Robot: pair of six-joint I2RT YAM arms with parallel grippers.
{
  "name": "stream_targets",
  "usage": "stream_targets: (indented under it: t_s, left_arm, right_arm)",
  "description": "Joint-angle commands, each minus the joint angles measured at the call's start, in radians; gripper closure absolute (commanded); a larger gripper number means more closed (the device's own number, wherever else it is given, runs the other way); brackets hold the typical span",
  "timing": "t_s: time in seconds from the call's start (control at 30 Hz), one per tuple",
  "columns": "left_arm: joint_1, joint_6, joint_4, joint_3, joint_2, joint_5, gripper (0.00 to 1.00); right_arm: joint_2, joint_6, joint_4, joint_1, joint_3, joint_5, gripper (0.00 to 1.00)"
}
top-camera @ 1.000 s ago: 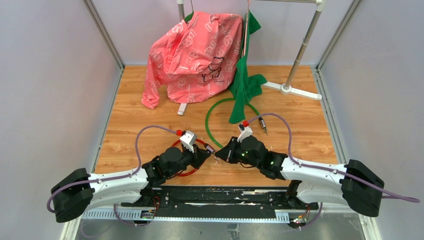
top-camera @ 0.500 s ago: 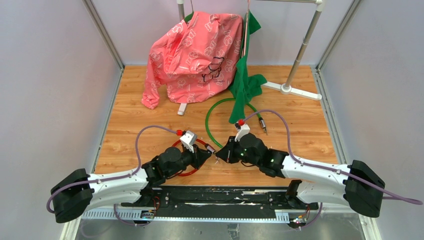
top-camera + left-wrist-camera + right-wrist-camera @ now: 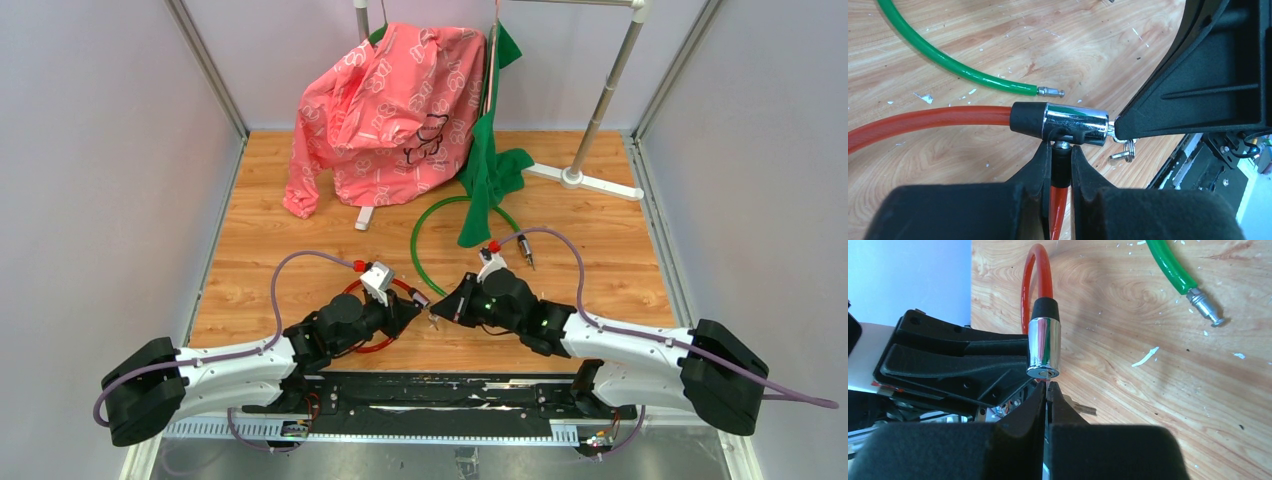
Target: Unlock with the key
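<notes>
Right now the left claw (image 3: 1060, 150) is clamping the red cable lock (image 3: 923, 122). Its fingers are sitting nearly together on the black neck just under the chrome barrel (image 3: 1075, 124) and holding that barrel level over the table (image 3: 998, 30). The right claw (image 3: 1046, 390) is pressing fully closed on the key (image 3: 1112, 133), which is meeting the keyhole end of the barrel; how deep it is sitting I cannot tell. A key ring (image 3: 1126, 150) is dangling just below that end. A green cable (image 3: 948, 60) is lying beyond the barrel, its metal tip near it.
</notes>
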Motion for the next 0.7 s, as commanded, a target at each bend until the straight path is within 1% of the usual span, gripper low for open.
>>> stream_targets:
  t_s: [0.0,0.1,0.23,0.3,0.47,0.57,0.67]
  left_arm:
    - [-0.013,0.0,0.088,0.004,-0.003,0.105,1.0]
    - [-0.012,0.0,0.086,0.005,-0.001,0.107,1.0]
    - [-0.013,-0.003,0.085,0.013,0.005,0.11,1.0]
    - [-0.012,-0.002,0.083,0.023,0.019,0.12,1.0]
    - [-0.013,0.002,0.08,0.061,0.054,0.163,1.0]
    - [-0.013,-0.003,0.08,0.072,0.054,0.175,1.0]
    - [-0.015,-0.002,0.076,0.074,0.043,0.177,1.0]
  right_arm:
    - [0.008,0.079,0.105,-0.026,0.007,-0.025,1.0]
    - [0.001,-0.004,0.033,-0.026,0.042,-0.032,1.0]
    - [0.0,-0.153,-0.168,-0.026,0.14,-0.031,1.0]
    - [-0.001,-0.173,-0.2,-0.026,0.155,-0.028,1.0]
    - [-0.01,-0.078,-0.176,-0.028,0.14,-0.023,1.0]
    - [-0.019,0.03,-0.205,-0.038,0.128,-0.023,1.0]
    - [-0.042,0.14,-0.196,-0.045,0.09,-0.025,1.0]
